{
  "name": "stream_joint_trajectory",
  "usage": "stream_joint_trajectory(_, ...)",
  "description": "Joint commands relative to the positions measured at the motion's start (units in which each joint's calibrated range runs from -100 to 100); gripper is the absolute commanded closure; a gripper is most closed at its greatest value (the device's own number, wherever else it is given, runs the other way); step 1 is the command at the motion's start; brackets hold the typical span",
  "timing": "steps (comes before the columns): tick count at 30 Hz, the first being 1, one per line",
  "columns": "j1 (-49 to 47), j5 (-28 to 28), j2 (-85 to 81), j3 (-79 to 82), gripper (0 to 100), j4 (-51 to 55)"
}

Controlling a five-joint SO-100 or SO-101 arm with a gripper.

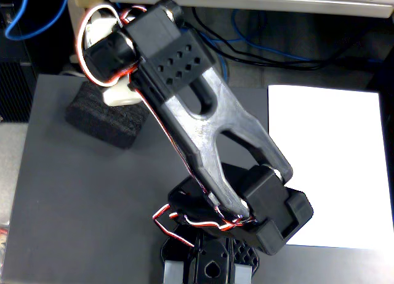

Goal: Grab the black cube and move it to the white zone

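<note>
The gripper (123,98) is mostly hidden beneath the arm's (203,124) own black links, so whether its fingers are spread or closed cannot be told. The arm reaches from its base at the bottom edge up and left, its wrist apparently over the black cube (101,119). The cube lies on the dark table (80,204), well left of the white zone (335,167).

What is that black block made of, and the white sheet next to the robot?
The black block looks like soft foam: matte, with a rough, spongy surface and no shine. The white sheet seems to be paper: flat, thin and plain, though it could be thin plastic.
</note>
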Motion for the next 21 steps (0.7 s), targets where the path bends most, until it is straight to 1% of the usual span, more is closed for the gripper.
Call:
stream_joint_trajectory(1, -0.1, -8.7, 0.1, 0.6, 93, -1.7)
stream_joint_trajectory(3, -0.6, -7.9, 0.1, 8.1, 92, -4.7)
stream_joint_trajectory(5, -0.1, -8.3, -0.8, 16.8, 92, -10.4)
stream_joint_trajectory(7, -0.1, -8.4, -0.8, 21.4, 92, -16.7)
stream_joint_trajectory(10, 0.0, -8.5, -0.8, 20.8, 92, -17.4)
stream_joint_trajectory(12, 1.2, -10.0, -0.8, 20.7, 92, -17.3)
stream_joint_trajectory(16, 3.0, -9.9, -0.8, 14.9, 85, -17.1)
stream_joint_trajectory(21, 3.3, -10.1, -0.8, 14.1, 86, -16.7)
